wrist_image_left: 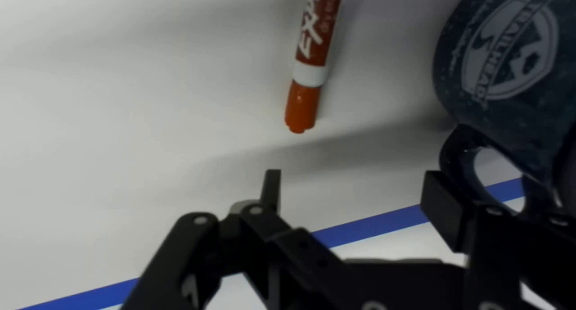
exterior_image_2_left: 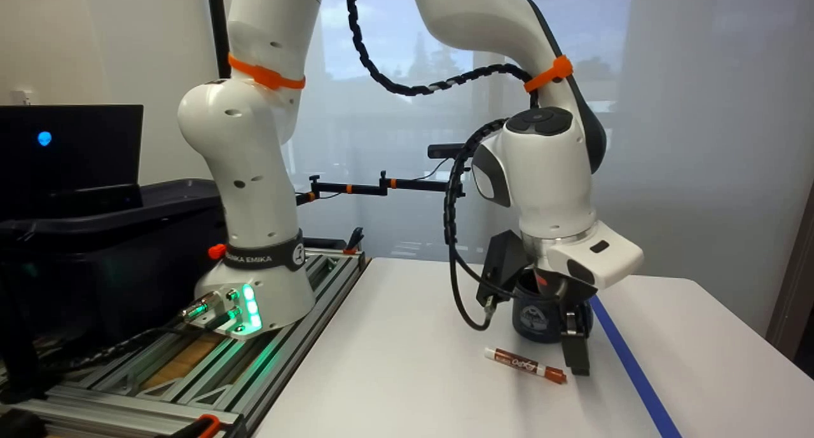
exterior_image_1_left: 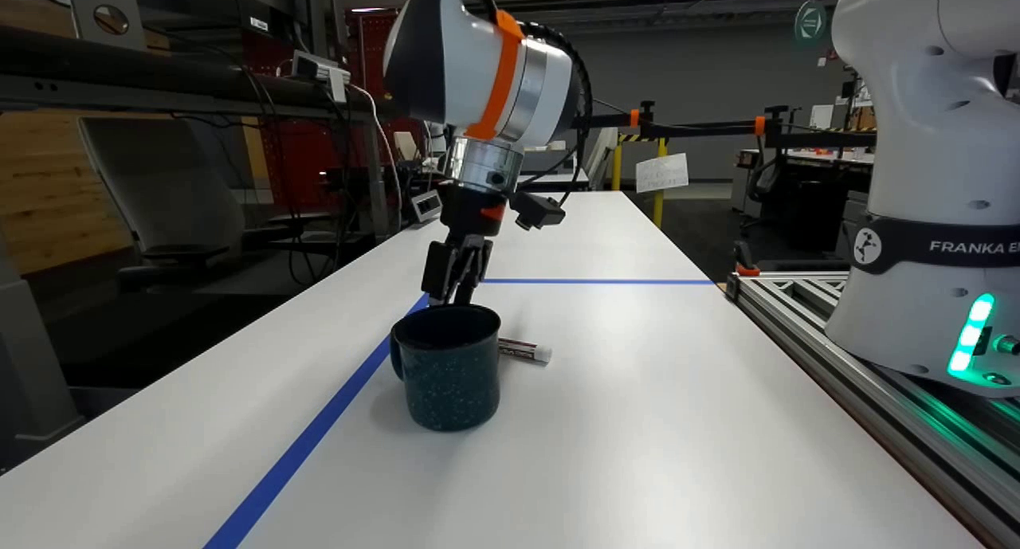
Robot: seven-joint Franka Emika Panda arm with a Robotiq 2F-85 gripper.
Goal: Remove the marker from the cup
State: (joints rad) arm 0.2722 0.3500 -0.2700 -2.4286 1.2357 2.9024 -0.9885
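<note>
The dark teal speckled cup (exterior_image_1_left: 453, 378) stands upright on the white table; it also shows in an exterior view (exterior_image_2_left: 533, 320) and at the right of the wrist view (wrist_image_left: 504, 44). The marker, brown-red with an orange cap, lies on the table beside the cup, apart from it, in an exterior view (exterior_image_2_left: 524, 365) and in the wrist view (wrist_image_left: 315, 35). In an exterior view the cup hides part of the marker (exterior_image_1_left: 526, 350). My gripper (wrist_image_left: 355, 193) is open and empty, low beside the cup. One finger is close to the cup's handle; I cannot tell if they touch.
Blue tape (exterior_image_1_left: 319, 421) runs along the white table (exterior_image_1_left: 677, 453), passing beside the cup. The arm's base stands on a metal frame (exterior_image_2_left: 286, 355) at the table's edge. A chair (exterior_image_1_left: 167, 182) stands beyond the table's far side. A black bin (exterior_image_2_left: 114, 266) stands near the base.
</note>
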